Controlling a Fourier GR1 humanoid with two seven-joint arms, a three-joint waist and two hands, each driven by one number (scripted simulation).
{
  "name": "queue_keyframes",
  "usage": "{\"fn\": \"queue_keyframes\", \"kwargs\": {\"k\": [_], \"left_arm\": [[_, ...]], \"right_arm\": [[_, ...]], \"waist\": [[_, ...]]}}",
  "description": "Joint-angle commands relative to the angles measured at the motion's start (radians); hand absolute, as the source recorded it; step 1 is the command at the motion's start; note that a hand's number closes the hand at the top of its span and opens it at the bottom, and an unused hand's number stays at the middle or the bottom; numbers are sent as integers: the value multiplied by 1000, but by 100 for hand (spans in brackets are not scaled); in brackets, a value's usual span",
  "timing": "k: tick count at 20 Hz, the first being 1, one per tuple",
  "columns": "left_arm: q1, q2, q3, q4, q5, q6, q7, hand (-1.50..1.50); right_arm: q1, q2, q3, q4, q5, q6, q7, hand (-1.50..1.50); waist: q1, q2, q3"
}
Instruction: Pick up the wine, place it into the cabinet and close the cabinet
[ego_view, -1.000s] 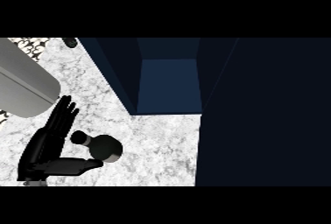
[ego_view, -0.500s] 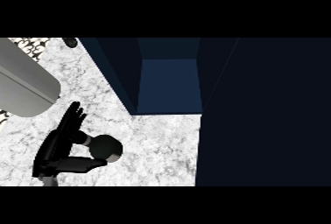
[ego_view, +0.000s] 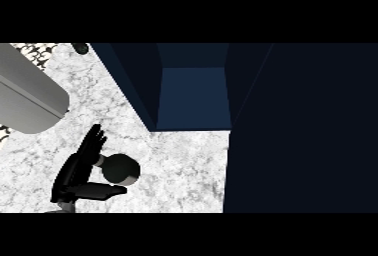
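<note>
Beside the open cabinet (ego_view: 192, 95), the left hand (ego_view: 74, 172) stood open around a dark, round-topped wine bottle (ego_view: 122, 168), fingers straight, thumb beneath.

Matte black hand (ego_view: 74, 172) with slender fingers and a stubby thumb, on a pale grey forearm.

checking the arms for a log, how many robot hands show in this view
1. One robot hand shows at the lower left over the marble counter, fingers straight, beside the dark wine bottle. The other hand is out of view.
</note>
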Motion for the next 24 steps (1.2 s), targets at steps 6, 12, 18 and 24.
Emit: {"fn": "queue_keyframes", "kwargs": {"k": [6,12,18,24], "left_arm": [[-66,-37,7,183,-23,4,-104,-150],[-63,-89,22,247,15,-6,-162,-150],[-43,-83,87,279,109,-69,-182,-150],[-186,-108,117,419,141,-80,-214,-150]], "right_arm": [[59,0,57,-249,-17,-24,91,-150],[94,-24,-8,-221,-85,3,58,-150],[92,-22,14,-263,-45,-8,70,-150],[21,-18,-40,-213,-96,-13,111,-150]], "waist": [[-3,-1,0],[0,-1,1],[0,-3,0],[4,2,0]]}}
